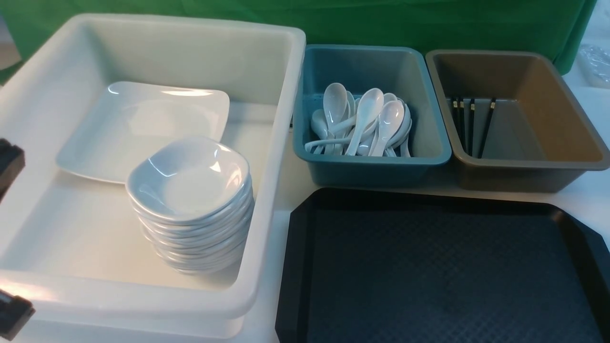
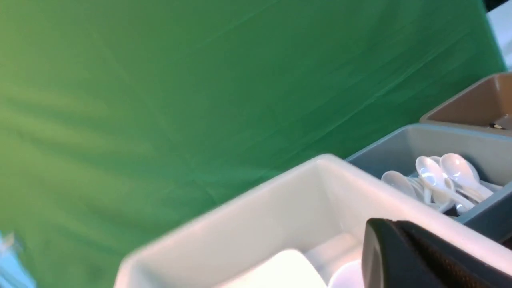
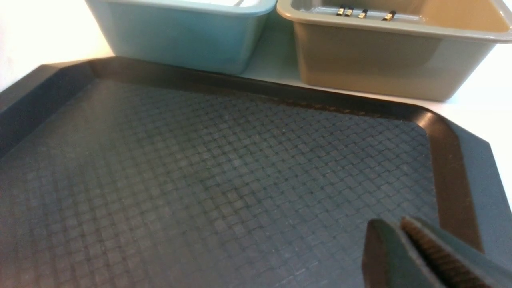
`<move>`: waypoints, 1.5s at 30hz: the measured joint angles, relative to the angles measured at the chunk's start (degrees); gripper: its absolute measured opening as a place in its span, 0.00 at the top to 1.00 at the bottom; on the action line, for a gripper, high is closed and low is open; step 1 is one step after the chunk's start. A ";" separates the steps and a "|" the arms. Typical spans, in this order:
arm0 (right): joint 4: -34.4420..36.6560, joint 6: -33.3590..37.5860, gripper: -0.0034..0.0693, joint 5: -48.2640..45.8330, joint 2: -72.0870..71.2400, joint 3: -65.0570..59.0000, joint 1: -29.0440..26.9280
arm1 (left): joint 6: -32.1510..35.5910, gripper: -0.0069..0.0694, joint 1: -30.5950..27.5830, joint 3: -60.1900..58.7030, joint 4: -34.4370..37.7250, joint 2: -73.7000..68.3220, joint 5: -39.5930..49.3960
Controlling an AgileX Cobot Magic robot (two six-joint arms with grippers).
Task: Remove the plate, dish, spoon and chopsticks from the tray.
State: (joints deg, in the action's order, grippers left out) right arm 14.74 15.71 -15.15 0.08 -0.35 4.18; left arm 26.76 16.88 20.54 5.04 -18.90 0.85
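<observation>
**Tray bare, tableware lying in the bins**

Tray [image 1: 429,267] is black plastic with cut-off corners, a raised rim and a woven-looking texture, and we see nothing on it in the front view or the right wrist view. We judge the clearing to be finished or very near to it.

The plate [image 1: 138,124], large, square and glossy white, lies flat in the white bin [image 1: 281,157]. Just in front of it stands a stack of small rounded-square dishes, and the top dish [image 1: 188,178] looks the same as those under it. The spoons [image 1: 367,119] are heaped in the teal bin [image 1: 429,95]. The black chopsticks [image 1: 469,124] with gold bands lie in the brown bin [image 1: 548,119].

We expect the white pieces to be stiff, smooth and slippery, and perhaps to chip. The raised rim is the best hold for the plate and the dish, and the short handle for a spoon. The chopsticks should be light and ready to roll, so we would pinch them together near the middle.

The left gripper [image 2: 400,256] is closed with nothing in it. The right gripper [image 3: 390,224] hangs over the tray with its jaws close together and nothing between them; whether they touch we cannot tell.
</observation>
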 joint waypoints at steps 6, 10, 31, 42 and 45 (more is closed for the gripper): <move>0.00 0.00 0.82 0.00 0.00 0.00 0.00 | -17.97 0.90 -13.44 -10.48 -3.03 12.52 -0.01; -0.02 0.00 0.81 0.00 -0.05 0.00 0.00 | -19.96 0.90 -18.66 -19.22 -1.22 18.27 0.78; -0.02 0.00 0.75 0.20 -0.05 0.00 0.00 | -22.37 0.90 -19.71 -20.96 1.21 18.92 11.95; -0.02 0.00 0.73 0.20 -0.05 0.00 0.00 | -22.37 0.90 -19.71 -20.96 1.16 18.92 11.95; -0.02 0.00 0.72 0.20 -0.05 0.00 0.00 | -22.37 0.90 -19.71 -20.96 1.16 18.97 11.95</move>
State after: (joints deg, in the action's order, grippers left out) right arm 14.72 15.71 -14.95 0.04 -0.35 4.18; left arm 4.38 -2.84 -0.42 6.20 0.07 12.80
